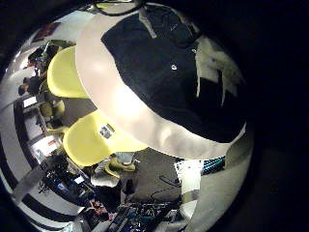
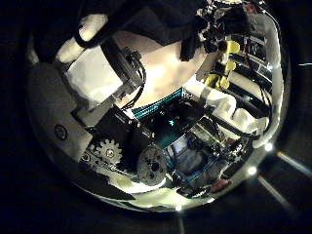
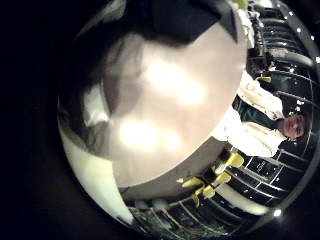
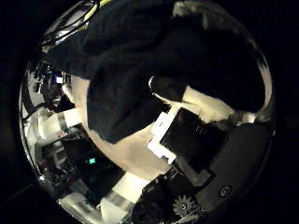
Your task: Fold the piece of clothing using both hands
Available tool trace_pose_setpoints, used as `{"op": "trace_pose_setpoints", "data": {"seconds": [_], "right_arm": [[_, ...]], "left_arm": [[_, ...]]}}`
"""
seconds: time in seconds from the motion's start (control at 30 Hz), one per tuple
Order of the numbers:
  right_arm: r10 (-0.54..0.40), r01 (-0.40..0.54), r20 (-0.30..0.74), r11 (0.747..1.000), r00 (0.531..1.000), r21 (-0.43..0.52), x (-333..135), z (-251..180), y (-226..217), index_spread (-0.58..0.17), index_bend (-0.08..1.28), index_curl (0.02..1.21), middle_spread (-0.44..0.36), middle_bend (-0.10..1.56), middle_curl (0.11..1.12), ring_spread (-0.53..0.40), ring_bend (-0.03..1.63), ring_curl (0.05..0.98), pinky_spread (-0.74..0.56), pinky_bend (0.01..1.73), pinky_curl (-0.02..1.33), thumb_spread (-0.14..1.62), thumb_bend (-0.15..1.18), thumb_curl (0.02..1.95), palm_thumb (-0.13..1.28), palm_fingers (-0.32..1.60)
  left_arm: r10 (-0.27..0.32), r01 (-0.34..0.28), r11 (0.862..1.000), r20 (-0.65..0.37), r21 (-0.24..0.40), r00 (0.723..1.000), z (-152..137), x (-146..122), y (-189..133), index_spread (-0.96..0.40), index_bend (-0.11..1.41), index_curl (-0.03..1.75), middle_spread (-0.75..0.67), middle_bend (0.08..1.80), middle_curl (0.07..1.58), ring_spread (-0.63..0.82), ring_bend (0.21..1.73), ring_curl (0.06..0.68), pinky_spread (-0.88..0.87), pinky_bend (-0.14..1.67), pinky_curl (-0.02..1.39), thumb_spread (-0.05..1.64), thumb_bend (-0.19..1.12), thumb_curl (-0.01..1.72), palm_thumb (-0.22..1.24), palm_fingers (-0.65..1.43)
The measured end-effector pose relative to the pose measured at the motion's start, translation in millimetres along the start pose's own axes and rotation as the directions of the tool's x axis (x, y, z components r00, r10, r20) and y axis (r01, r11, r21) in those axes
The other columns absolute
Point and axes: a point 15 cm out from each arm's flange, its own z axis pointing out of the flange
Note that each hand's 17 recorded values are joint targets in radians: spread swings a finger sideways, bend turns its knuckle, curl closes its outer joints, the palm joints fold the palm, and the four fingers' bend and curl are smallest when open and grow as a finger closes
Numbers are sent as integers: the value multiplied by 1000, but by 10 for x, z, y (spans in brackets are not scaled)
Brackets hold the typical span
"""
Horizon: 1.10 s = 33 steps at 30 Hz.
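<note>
Table (image 1: 121,111): a round-edged top that fills most of both little-finger-side palm views. In the right one a broad stretch of it lies bare. Two chairs (image 1: 70,75) stand just beside its rim.

Piece of clothing (image 1: 154,82): a dark garment spread flat on the table top. It covers the part of the table away from the chairs, with a bare band of table showing around its near edge. In the right thumb-side view it fills much of the picture, so it lies close under that palm.

Right hand (image 4: 201,131): its body and one finger reach in over the garment. The fingertip (image 4: 166,89) rests on the cloth, and it cannot be told whether the fingers pinch the cloth or only touch it.

Left hand (image 2: 127,146): geared and plated parts crowd its thumb-side view with the table behind them. How far the fingers are opened cannot be told.

A hand (image 1: 217,68): pale parts lie at the far edge of the garment. Which hand it is cannot be told.

Fastener (image 1: 173,67): a small round stud near the middle of the cloth.
</note>
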Motion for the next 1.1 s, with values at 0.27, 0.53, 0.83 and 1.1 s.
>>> {"op": "trace_pose_setpoints", "data": {"seconds": [0.27,0.53,0.83,1.1], "right_arm": [[52,-49,32,994,998,-93,62,-275,479,-386,903,830,-210,1149,805,-257,1291,647,-293,1154,807,1083,-3,559,1006,1072],[65,-63,28,995,997,-77,45,-707,722,-365,955,884,-191,1208,850,-250,1345,694,-258,1160,943,1132,-6,619,1010,1017],[65,-61,88,997,994,-43,-12,-1429,588,-353,979,907,-180,1220,867,-247,1363,717,-238,1149,1047,1144,-7,668,997,1012],[94,-89,106,995,990,-45,388,-1710,-307,-347,983,918,-176,1229,877,-240,1370,731,-230,1122,1122,1136,-6,711,1011,1013]], "left_arm": [[20,-20,1000,-15,-5,1000,-24,21,87,-538,174,1476,-675,826,1056,-515,1204,515,-725,914,734,1139,-14,529,762,1008],[55,-55,998,-28,-12,998,-42,79,290,-537,174,1477,-675,827,1056,-517,1201,517,-725,915,734,1139,-14,529,762,1008],[67,-67,998,-55,-9,996,-211,71,479,-535,173,1477,-675,827,1055,-517,1202,519,-725,915,733,1139,-14,529,762,1010],[6,-5,1000,-63,4,998,-455,-242,-75,-533,175,1477,-673,828,1056,-514,1204,519,-721,907,734,1138,-15,524,757,1004]]}}
